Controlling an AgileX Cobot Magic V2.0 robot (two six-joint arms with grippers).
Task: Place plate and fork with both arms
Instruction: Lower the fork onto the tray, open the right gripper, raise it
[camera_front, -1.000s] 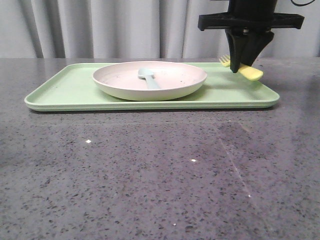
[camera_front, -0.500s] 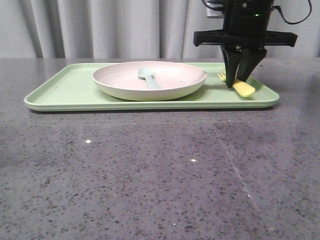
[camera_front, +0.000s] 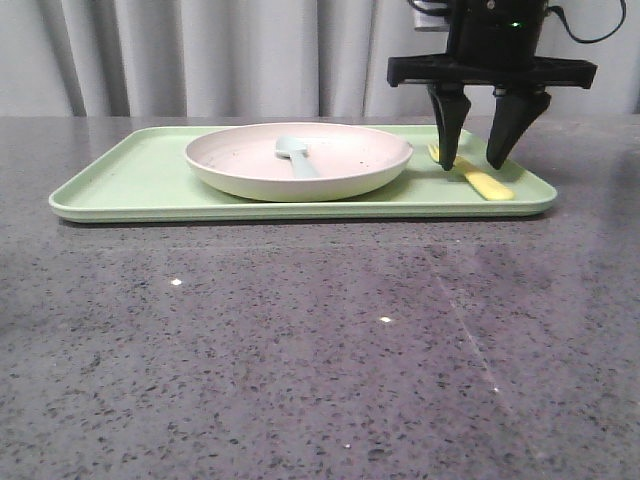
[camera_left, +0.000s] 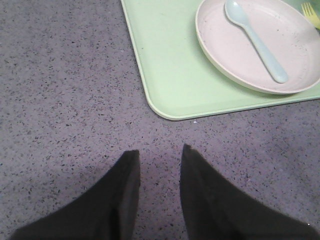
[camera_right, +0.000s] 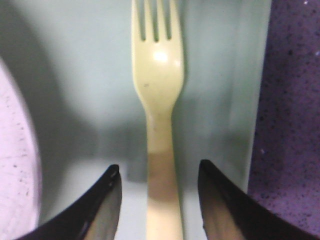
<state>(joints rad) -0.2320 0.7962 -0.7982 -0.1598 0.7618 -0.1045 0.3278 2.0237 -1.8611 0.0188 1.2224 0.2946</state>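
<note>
Yellow plastic catches the eye at the right end of a light-green tray (camera_front: 130, 180), where the fork (camera_front: 478, 178) lies flat on the tray floor in the front view, just beside the plate (camera_front: 298, 160) and apart from it. Directly above, the right gripper (camera_front: 478, 160) hangs with its black fingers (camera_front: 447, 130) spread wide, one tip on either side of the fork's handle and neither touching it. A pale blue-grey spoon (camera_front: 294, 155) rests inside the pinkish-cream plate, which sits near the tray's middle on the dark speckled table (camera_front: 300, 350). From the left wrist view, the left gripper (camera_left: 159, 165) hovers over bare table (camera_left: 60, 100) near a rounded corner of the tray (camera_left: 165, 80), its fingers (camera_left: 125, 195) parted with a clear gap and holding nothing; the plate (camera_left: 240, 45) and spoon (camera_left: 255, 40) lie beyond, with the fork's tines (camera_left: 312, 15) just visible at the frame edge. From the right wrist view, the fork (camera_right: 157, 100) lies lengthwise between the open fingers (camera_right: 105, 205), tines pointing away, the plate's rim (camera_right: 20, 165) on one side and the tray's raised edge (camera_right: 255, 100) with the table (camera_right: 295, 100) beyond on the other.
</note>
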